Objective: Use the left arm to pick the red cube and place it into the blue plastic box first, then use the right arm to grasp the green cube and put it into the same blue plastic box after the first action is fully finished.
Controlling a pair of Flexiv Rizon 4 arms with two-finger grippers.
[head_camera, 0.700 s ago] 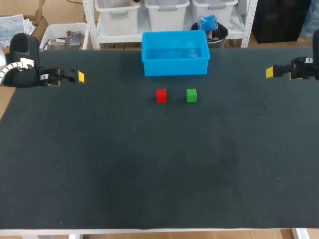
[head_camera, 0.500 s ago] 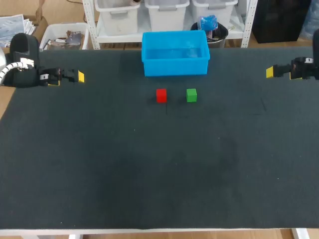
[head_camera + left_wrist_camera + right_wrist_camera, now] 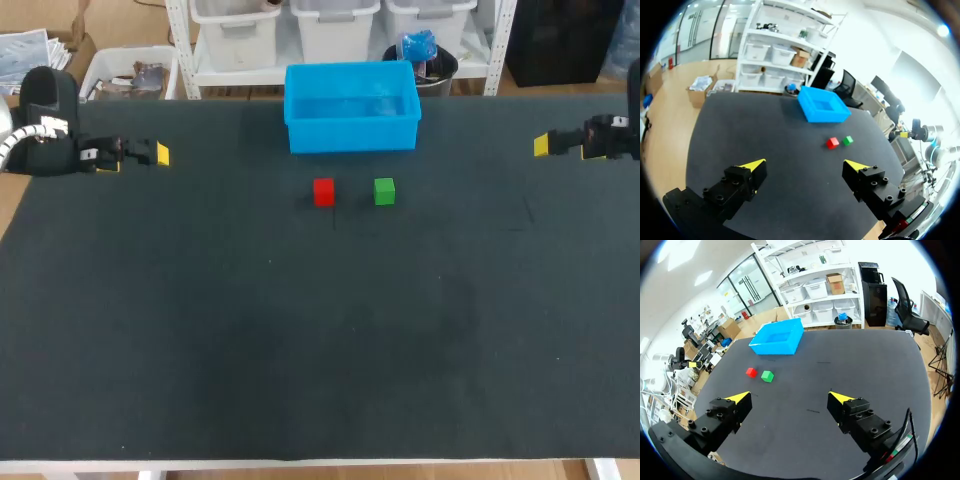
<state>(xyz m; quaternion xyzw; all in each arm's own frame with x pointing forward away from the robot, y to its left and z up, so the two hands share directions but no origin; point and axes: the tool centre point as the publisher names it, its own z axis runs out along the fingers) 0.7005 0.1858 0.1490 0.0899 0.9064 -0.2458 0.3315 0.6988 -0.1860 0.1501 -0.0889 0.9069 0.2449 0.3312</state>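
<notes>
Red cube (image 3: 323, 191): first item due, untouched, loose on desk (image 3: 300, 350)
Left end effector (image 3: 805, 165): fingers spread wide, nothing held; parked at left edge of desk, well apart from both cubes
Right end effector (image 3: 790, 397): likewise spread wide and empty; parked at right edge
Green cube (image 3: 384, 191): just beside red cube, on right arm's side, not touching
Blue plastic box (image 3: 350, 135): near, behind the pair, open-topped, nothing inside
Change against half a second earlier: none; arms, cubes, box in same places
Reading: task not begun; left-arm reach to red cube pending
Desk surface: dark matte covering, flat
</notes>
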